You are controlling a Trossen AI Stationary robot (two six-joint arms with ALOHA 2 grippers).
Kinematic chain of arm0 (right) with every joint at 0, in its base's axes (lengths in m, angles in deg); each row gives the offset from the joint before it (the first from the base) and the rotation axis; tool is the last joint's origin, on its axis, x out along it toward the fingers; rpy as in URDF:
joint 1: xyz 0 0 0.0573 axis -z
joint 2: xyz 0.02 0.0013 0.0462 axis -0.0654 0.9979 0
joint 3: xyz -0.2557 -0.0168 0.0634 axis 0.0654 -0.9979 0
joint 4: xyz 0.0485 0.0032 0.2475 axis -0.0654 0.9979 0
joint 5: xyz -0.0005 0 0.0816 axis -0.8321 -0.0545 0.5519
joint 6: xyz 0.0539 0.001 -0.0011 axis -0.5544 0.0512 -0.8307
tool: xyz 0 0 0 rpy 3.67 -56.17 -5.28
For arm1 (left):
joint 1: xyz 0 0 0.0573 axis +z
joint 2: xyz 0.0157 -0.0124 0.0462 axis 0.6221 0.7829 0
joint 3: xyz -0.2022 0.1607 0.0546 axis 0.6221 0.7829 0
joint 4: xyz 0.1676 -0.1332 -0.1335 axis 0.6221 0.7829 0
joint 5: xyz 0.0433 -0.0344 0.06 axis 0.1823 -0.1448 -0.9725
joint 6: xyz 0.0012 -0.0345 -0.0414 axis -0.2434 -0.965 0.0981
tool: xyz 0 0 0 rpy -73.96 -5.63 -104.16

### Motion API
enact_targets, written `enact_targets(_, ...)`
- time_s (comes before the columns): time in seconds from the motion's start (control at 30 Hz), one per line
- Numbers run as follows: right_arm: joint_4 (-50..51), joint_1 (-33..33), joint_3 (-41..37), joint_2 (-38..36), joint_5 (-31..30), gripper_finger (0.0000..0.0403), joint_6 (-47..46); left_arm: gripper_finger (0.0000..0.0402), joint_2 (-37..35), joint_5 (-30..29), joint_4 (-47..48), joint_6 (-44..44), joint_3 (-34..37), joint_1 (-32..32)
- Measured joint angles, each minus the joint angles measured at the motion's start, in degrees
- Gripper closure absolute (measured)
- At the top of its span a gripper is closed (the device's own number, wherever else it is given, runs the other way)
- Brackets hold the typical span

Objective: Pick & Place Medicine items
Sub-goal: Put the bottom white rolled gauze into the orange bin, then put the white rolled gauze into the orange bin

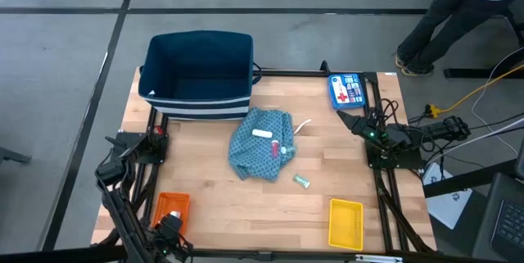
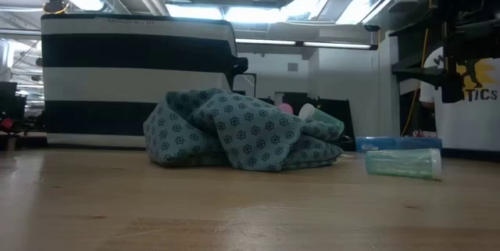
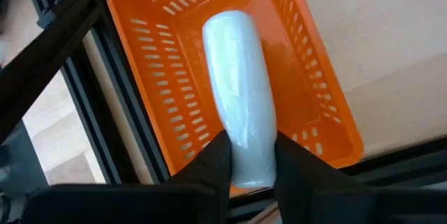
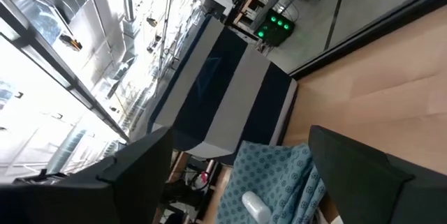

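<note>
The left end effector is clamping a white tube above the orange basket; releasing low should be keeping it inside. The right end effector is waiting released by the worktop's right edge.

two dark fingers stand wide apart. between them lies a teal patterned cloth with a white tube on it, near a striped bin.

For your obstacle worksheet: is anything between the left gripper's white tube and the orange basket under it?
Nothing visible. The left gripper is shut on the white tube directly over the orange basket, whose floor looks bare. The right gripper waits, open, at the table's right edge.
</note>
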Motion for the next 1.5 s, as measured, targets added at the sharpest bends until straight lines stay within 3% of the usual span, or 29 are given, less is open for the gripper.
enact_targets(0.37, 0.0, -0.02, 0.0, 0.0, 0.02, 0.0069, -0.72, 0.0212, -0.46, -0.3, 0.03, 0.02, 0.0, 0.3)
enact_targets(0.6, 0.0, -0.02, 0.0, 0.0, 0.0, 0.0069, -0.68, 0.0195, -2.92, -0.29, 0.02, -0.29, 0.0, 1.38)
enact_targets(0.73, 0.0, -0.02, 0.0, 0.0, 0.0, 0.0069, -0.39, 0.02, -5.83, -5.07, 0.04, 1.17, 0.0, 3.63)
enact_targets(0.9, -0.01, -0.01, 0.0, 0.0, 0.02, 0.0069, -0.33, 0.0204, -10.38, -15.99, 0.04, 8.04, 0.0, 8.86)
enact_targets(1.07, -0.02, 0.0, 0.0, 0.0, 0.02, 0.0069, -0.41, 0.0204, -15.44, -26.04, 0.02, 24.21, 0.0, 17.01)
enact_targets(1.23, -0.05, 0.0, 0.0, 0.0, 1.05, 0.0069, -0.38, 0.0204, -18.98, -33.26, 0.04, 50.59, -0.04, 26.92)
enact_targets(1.33, -0.17, -0.02, 0.0, 0.0, 1.75, 0.0069, 0.29, 0.0204, -19.37, -34.41, -1.67, 66.82, -0.04, 34.38)
enact_targets(1.5, -0.18, -0.01, 0.0, 0.0, 1.74, 0.0069, 2.53, 0.0203, -18.86, -32.18, -12.91, 91.61, -0.04, 46.15)
